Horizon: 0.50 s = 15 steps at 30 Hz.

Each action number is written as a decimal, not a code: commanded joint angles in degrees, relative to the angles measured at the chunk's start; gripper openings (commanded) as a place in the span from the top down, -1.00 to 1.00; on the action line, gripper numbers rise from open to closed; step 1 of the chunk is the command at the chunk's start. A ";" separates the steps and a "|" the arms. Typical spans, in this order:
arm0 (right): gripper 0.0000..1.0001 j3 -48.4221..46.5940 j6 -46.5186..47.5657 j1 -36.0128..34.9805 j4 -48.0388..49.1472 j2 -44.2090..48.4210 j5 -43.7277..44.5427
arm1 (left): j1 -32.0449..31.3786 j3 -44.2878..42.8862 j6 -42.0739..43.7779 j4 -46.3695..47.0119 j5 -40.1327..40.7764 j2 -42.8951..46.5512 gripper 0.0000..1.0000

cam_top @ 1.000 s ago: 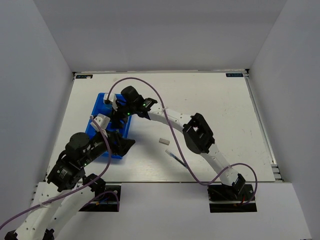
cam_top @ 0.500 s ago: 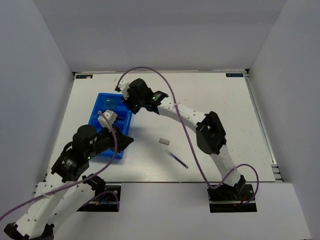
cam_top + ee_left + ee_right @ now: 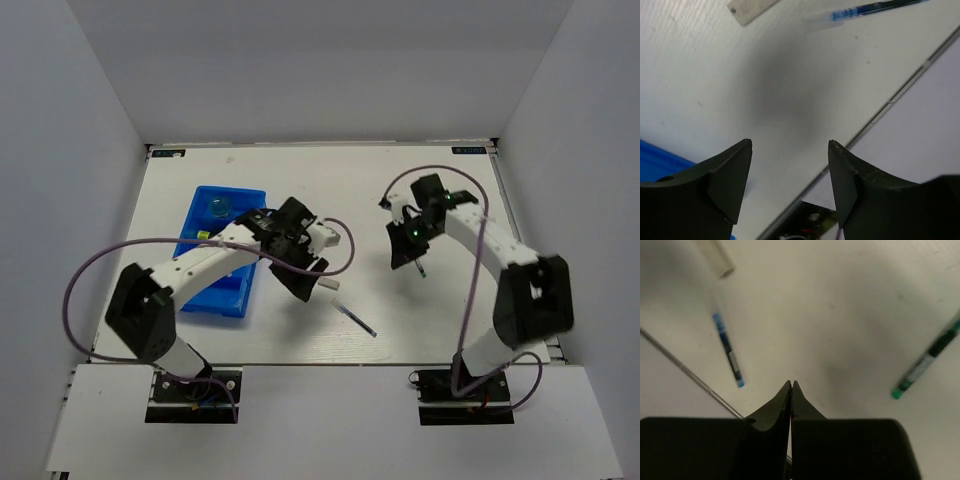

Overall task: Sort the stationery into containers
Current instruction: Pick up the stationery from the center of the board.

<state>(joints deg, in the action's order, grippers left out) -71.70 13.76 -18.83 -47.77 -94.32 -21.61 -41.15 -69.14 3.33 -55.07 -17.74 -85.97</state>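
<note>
left jaws: released, the 2 fingers [image 3: 725,185] apart with nothing between them, above bare desk [image 3: 400,185].
eraser [image 3: 751,8]: flat on the desk, ahead of the left jaws and slightly to their left.
pen [image 3: 867,8]: blue, ahead of the left jaws to their right, near the eraser but not touching it.
tray [image 3: 226,190]: behind the left jaws on their left.
jar [image 3: 220,208]: teal, in the tray's far compartment, well apart from both jaws.
right jaws: clenched tip to tip, grasping nothing, over the desk.
green pen [image 3: 926,361]: on the desk ahead of the right jaws, to their right, not touching.
</note>
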 commanded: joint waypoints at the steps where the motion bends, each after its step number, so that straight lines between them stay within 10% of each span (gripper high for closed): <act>1: 1.00 9.15 5.48 -2.18 3.11 13.80 -12.31 | -3.23 -5.28 13.19 0.48 7.69 -5.06 -0.45; 9: 1.00 19.93 3.39 2.57 9.53 28.05 -7.14 | -5.96 -19.97 3.70 -0.21 12.29 -21.25 -0.66; 15: 1.00 19.76 2.85 5.91 9.10 27.96 -9.68 | -10.27 -22.08 12.30 0.14 18.44 -26.95 -0.78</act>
<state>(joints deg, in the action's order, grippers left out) -51.83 16.91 -14.11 -40.36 -66.83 -29.04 -50.22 -88.07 11.57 -54.04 -2.00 -111.31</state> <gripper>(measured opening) 0.001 0.886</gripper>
